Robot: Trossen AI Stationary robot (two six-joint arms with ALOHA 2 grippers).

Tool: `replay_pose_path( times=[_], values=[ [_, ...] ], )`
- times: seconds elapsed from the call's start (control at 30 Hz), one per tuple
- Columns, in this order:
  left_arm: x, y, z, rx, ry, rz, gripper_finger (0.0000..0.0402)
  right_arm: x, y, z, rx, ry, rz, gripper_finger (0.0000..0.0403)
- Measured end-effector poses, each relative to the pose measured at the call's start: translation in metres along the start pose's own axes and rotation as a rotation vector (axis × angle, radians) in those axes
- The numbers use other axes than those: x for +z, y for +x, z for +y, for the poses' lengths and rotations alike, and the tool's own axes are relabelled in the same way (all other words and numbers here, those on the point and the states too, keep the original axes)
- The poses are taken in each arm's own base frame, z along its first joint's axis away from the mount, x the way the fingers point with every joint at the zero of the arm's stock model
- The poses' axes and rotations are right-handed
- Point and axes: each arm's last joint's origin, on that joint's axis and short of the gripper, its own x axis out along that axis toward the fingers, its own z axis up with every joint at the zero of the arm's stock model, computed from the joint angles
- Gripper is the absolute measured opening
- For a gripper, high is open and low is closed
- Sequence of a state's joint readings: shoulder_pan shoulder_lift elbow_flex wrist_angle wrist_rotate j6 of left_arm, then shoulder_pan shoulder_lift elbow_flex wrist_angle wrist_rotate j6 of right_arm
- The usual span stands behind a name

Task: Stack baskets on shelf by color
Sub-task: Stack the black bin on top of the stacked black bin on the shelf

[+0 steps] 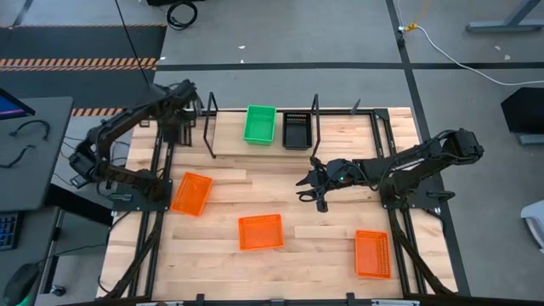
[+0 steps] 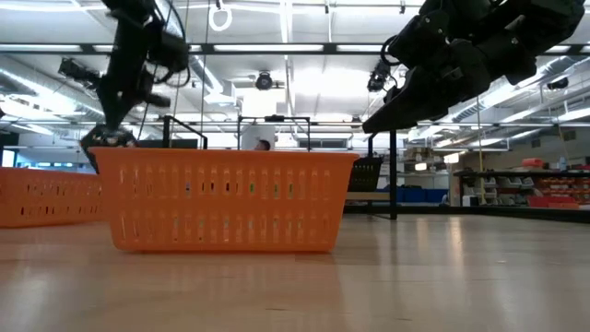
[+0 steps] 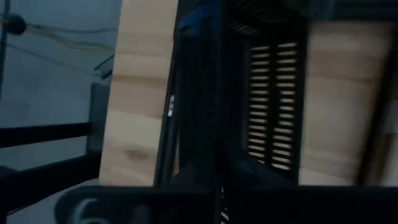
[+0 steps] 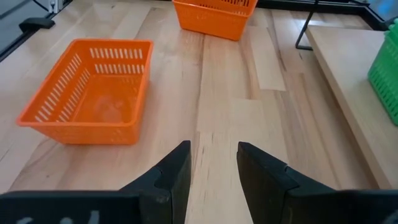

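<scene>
1. At frame centre, my right hand (image 1: 306,185) hovers, fingers narrowly parted, holding nothing.
2. My left hand (image 1: 183,93), upper left, grips a black basket (image 3: 273,106).
3. Green basket (image 1: 260,124) sits on the shelf (image 1: 228,127); three orange baskets (image 1: 260,231) lie on the bench (image 1: 323,234).

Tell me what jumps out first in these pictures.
Three bright orange baskets lie loose on the table: one at left, one at the middle, one near the right corner. On the shelf at the far edge, a green basket and a black basket sit side by side. The right end effector hangs open above the table's middle.
</scene>
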State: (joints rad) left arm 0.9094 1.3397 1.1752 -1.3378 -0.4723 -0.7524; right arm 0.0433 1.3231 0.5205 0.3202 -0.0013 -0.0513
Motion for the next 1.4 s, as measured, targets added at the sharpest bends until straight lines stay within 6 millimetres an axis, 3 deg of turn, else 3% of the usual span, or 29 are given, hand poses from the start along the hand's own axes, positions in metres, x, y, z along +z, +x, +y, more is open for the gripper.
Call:
replay_pose_path(
  times=[0.23, 0.5, 0.67, 0.87, 1.07, 1.3, 1.4],
  values=[
    [0.022, -0.077, 0.019, -0.126, -0.048, -0.165, 0.0009, 0.000, 0.000, 0.000, 0.000, 0.001, -0.001, 0.0135],
    [0.026, -0.170, 0.050, -0.395, -0.104, -0.404, 0.0009, 0.000, 0.000, 0.000, 0.000, 0.010, 0.000, 0.0135],
    [0.021, -0.207, 0.042, -0.654, -0.061, -0.526, 0.0009, 0.000, 0.000, 0.000, 0.001, 0.023, 0.000, 0.0135],
    [0.017, -0.208, -0.005, -0.692, 0.089, -0.510, 0.0009, 0.011, -0.013, -0.001, -0.011, 0.032, -0.068, 0.0135],
    [0.027, -0.200, -0.072, -0.804, 0.222, -0.494, 0.0009, 0.035, -0.050, -0.005, -0.123, 0.045, -0.223, 0.0135],
    [0.035, -0.179, -0.140, -0.929, 0.317, -0.434, 0.0008, 0.039, -0.092, -0.013, -0.386, 0.091, -0.249, 0.0135],
    [0.033, -0.168, -0.165, -0.952, 0.351, -0.398, 0.0008, 0.042, -0.106, -0.013, -0.413, 0.111, -0.290, 0.0135]
  ],
)
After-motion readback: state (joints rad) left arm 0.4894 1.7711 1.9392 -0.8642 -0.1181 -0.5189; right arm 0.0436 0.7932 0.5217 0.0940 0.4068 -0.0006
